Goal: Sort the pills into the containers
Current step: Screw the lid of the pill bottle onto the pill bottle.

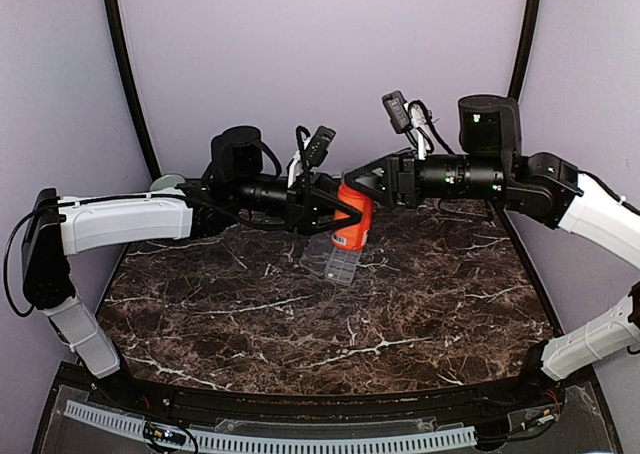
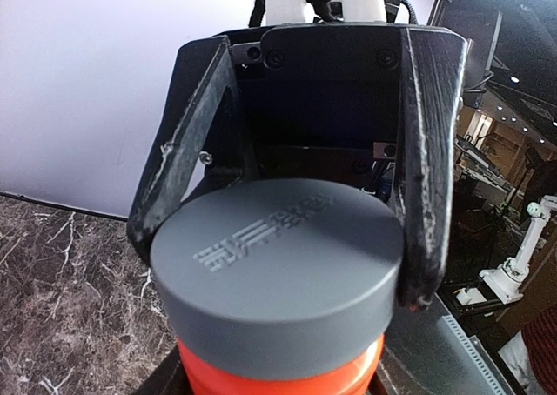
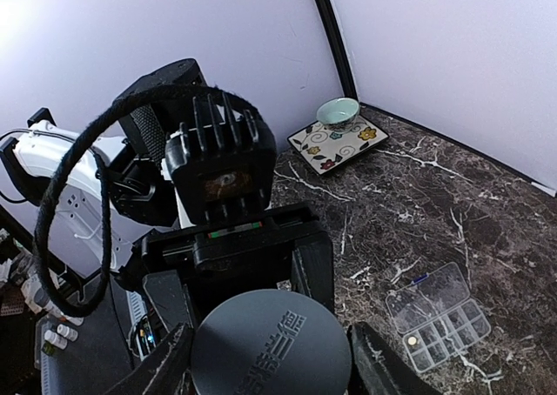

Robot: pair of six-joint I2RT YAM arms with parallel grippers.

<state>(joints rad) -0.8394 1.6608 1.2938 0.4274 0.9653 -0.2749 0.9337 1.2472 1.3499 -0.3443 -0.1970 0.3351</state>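
**Two arms meeting at a bottle (image 1: 353,229) held in the air above the table (image 1: 300,324).** The left gripper (image 1: 340,219) is partly closed and clamped on the orange body. The right gripper (image 2: 280,260) has its jaws set either side of the grey cap (image 3: 270,347), at or very near contact — whether it grips cannot be told.

The organiser box (image 3: 439,318) lies on the table beneath the meeting grippers, touched by neither, its lid apparently folded flat. It is judged light, thin and stiff, likely to skid on the polished stone and to crack if pinched hard — best taken across an outer wall, not by the hinged lid.

- **Top view:** the only view that places the box under the bottle.
- **Right wrist view:** the view that best resolves the compartments, one holding a small yellow pill (image 3: 411,339). It also shows a bowl (image 3: 338,110) on a patterned plate (image 3: 361,143) well beyond the fingertips.
- **Left wrist view:** shows the jaws at the cap, but no box.
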